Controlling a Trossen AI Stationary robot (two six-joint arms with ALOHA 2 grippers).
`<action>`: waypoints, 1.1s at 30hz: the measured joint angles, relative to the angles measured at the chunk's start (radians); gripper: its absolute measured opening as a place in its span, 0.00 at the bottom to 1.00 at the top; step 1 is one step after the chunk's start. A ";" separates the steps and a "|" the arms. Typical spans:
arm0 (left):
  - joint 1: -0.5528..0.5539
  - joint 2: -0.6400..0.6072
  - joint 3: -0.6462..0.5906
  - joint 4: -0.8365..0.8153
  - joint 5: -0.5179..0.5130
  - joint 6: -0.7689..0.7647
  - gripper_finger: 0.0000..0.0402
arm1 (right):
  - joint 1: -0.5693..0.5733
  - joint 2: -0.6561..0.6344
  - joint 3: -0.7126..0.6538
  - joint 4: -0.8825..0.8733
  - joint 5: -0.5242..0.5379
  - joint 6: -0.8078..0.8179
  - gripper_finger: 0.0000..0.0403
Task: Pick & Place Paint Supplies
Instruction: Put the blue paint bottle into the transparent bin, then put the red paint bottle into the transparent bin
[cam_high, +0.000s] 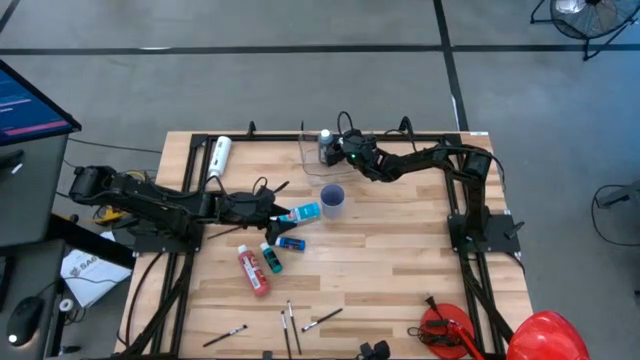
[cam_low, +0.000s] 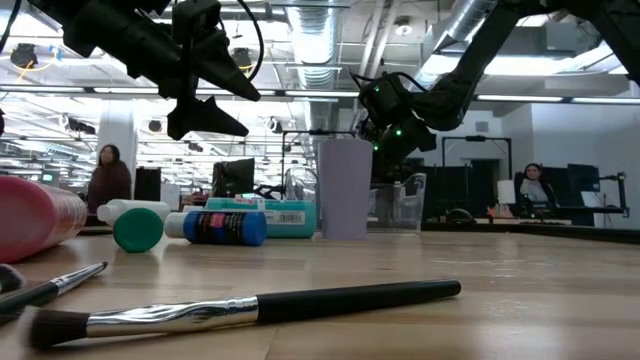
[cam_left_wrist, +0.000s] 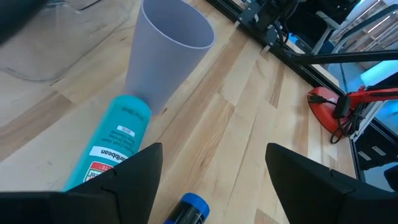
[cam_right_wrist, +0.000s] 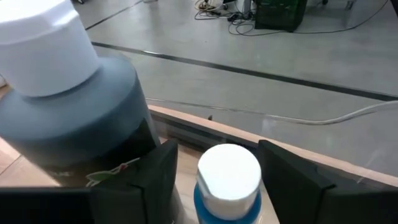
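Right gripper (cam_high: 333, 150) over the clear tub (cam_high: 308, 147) at the table's far edge, fingers spread beside a black bottle (cam_right_wrist: 74, 118) and a blue bottle (cam_right_wrist: 227, 186). Left gripper (cam_high: 283, 217) spread wide, empty, above the teal bottle (cam_high: 305, 212) lying next to the cup (cam_high: 333, 199).

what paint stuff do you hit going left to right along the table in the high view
white tube → red bottle → green bottle → dark blue bottle → light blue bottle → purple cup. The loose brushes near the front edge overlap these in left-right position, so they are left out.
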 joint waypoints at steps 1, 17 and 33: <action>0.000 0.000 0.000 0.000 0.000 0.000 0.69 | 0.000 0.000 0.000 0.000 0.000 0.000 0.53; 0.000 0.000 0.000 0.000 0.000 0.019 0.69 | 0.014 -0.012 0.000 -0.043 -0.006 0.057 0.52; 0.000 0.000 0.000 0.000 0.000 0.019 0.69 | 0.033 -0.031 0.000 -0.148 -0.010 0.138 0.73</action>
